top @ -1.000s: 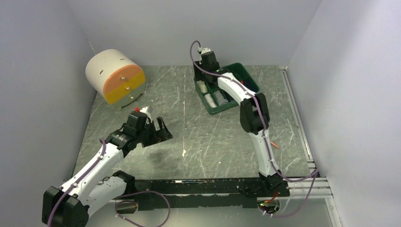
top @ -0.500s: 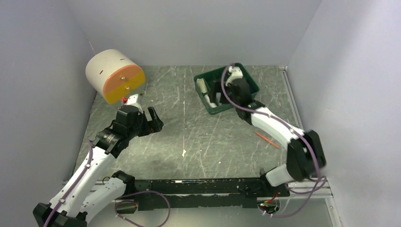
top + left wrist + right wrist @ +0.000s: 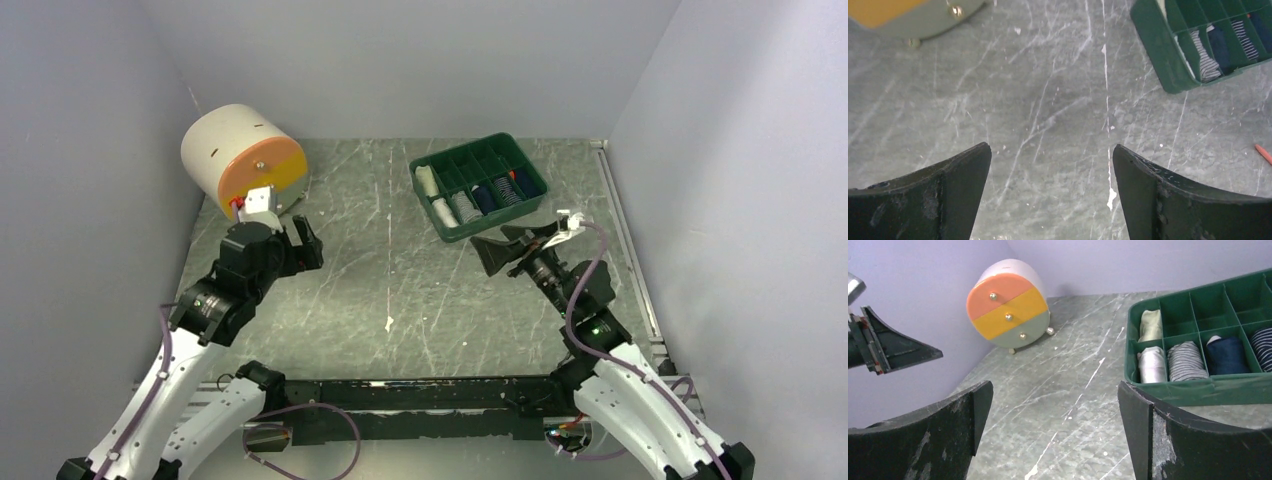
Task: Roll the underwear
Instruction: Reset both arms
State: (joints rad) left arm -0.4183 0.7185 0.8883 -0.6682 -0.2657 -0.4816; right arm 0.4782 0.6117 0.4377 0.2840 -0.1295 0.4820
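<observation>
Both empty with jaws spread wide over the grey counter (image 3: pixel 400 290), the left claw (image 3: pixel 1050 150) hangs near the round drawer chest (image 3: pixel 1008 315), the right claw (image 3: pixel 1053 385) before the green tray (image 3: pixel 1198 390), whose left-end compartments hold the rolled pale underwear (image 3: pixel 1151 365).

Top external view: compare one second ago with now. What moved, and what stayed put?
The right gripper withdrew from over the green tray toward its base and now stands open, empty. The left gripper, open throughout, swung away toward the round drawer cabinet. Tray, rolled garments and cabinet stayed put.
</observation>
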